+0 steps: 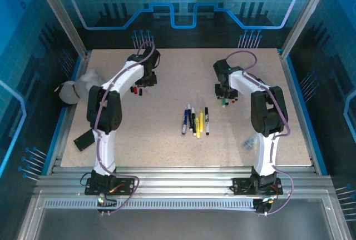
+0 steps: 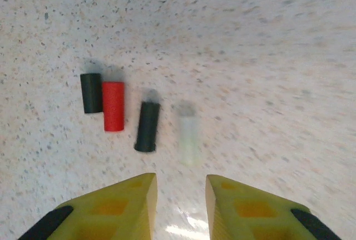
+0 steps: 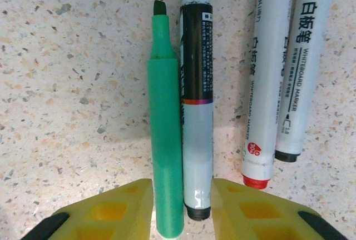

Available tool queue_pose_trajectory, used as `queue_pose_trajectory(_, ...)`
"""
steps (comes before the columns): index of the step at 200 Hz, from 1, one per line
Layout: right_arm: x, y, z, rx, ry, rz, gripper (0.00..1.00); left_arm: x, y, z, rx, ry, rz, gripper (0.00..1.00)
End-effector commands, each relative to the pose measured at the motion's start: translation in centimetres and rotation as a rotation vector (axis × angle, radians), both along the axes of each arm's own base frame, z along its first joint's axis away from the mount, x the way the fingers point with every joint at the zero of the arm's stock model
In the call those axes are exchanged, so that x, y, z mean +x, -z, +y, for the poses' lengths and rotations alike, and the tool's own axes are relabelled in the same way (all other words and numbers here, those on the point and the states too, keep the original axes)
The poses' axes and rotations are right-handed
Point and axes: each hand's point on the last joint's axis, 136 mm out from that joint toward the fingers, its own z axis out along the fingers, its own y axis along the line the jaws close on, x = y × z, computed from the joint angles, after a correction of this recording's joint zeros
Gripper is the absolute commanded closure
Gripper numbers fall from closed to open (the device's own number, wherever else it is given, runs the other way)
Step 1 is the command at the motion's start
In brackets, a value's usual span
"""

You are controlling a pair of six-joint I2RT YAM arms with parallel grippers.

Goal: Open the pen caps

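Several loose pen caps lie on the table ahead of my left gripper [image 2: 180,179]: a black cap [image 2: 90,93], a red cap [image 2: 113,106], a second black cap [image 2: 147,126] and a blurred whitish cap [image 2: 188,140]. The left jaws stand open with bare table between them. My right gripper [image 3: 181,184] is down at the table, open. Two uncapped pens lie side by side between its fingers, a green marker [image 3: 166,140] and a grey-and-black marker [image 3: 197,140], and they fill the gap. From above, the left gripper [image 1: 146,81] is at the back left and the right gripper [image 1: 225,91] at the back right.
Two white whiteboard markers [image 3: 272,73] lie just right of the right gripper. Several capped pens [image 1: 194,120] lie in a row mid-table. A flat black device [image 1: 84,140] sits near the left arm, and a white bundle [image 1: 78,87] is at the left edge.
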Motion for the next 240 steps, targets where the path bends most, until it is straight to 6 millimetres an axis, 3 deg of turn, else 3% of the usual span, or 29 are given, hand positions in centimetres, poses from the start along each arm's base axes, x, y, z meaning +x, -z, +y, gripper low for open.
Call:
queue_pose_trajectory(1, -0.5, -2.6, -0.2, 0.033, 0.003, -0.046, 0.66, -1.1, -3.6, -4.2, -0.156, 0.059, -0.112, 0.7)
queue_pose_trajectory(31, -2.3, -5.0, 3.4, 0.229, -0.066, -0.127, 0.58, -4.1, -3.8, -10.1, -0.254, 0.186, -0.131, 0.63)
queue_pose_trajectory(61, -6.2, -6.2, 6.3, 0.295, -0.126, -0.154, 0.52, -6.7, -1.4, -15.4, -0.304, 0.277, -0.073, 0.61)
queue_pose_trajectory(108, -11.1, -6.1, 9.4, 0.298, -0.207, -0.142, 0.46, -8.0, 2.5, -19.8, -0.324, 0.353, 0.011, 0.63)
queue_pose_trajectory(139, -11.8, -5.8, 9.0, 0.286, -0.203, -0.138, 0.46, -8.2, 4.0, -20.5, -0.289, 0.372, 0.049, 0.63)
queue_pose_trajectory(194, -11.3, -6.0, 9.2, 0.285, -0.211, -0.142, 0.46, -9.3, 6.5, -20.7, -0.265, 0.383, 0.112, 0.64)
queue_pose_trajectory(240, -10.9, -6.0, 9.4, 0.278, -0.217, -0.139, 0.46, -9.7, 7.3, -20.4, -0.235, 0.381, 0.136, 0.65)
